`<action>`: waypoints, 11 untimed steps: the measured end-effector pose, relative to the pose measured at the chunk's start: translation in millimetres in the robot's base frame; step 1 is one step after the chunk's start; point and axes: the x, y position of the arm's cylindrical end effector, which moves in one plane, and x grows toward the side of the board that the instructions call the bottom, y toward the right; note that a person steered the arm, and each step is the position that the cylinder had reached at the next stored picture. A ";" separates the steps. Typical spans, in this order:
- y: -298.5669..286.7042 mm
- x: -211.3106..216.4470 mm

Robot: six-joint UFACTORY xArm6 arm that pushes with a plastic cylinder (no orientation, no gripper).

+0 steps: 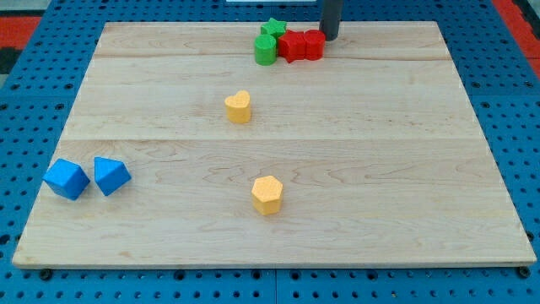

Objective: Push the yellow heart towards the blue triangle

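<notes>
yellow hexagon lower centre; rod tool, nothing to clench, top right beside red blocks, risks dragging them toward yellow heart.

From the yellow heart, the blue triangle lies toward the view's bottom-left, the yellow hexagon below, my tip upper right.

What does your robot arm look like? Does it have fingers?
No fingers. All you can see of me is a straight, dark grey rod, round like a thick marker. It comes in from the view's top edge, so the rest of my arm is out of the picture. My tip is blunt and plain, with no cables, stickers or markings showing. It sits just right of the red blocks.
</notes>
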 end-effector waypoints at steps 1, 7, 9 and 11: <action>41.3 30.6; 30.1 137.3; -67.1 180.3; -108.1 176.3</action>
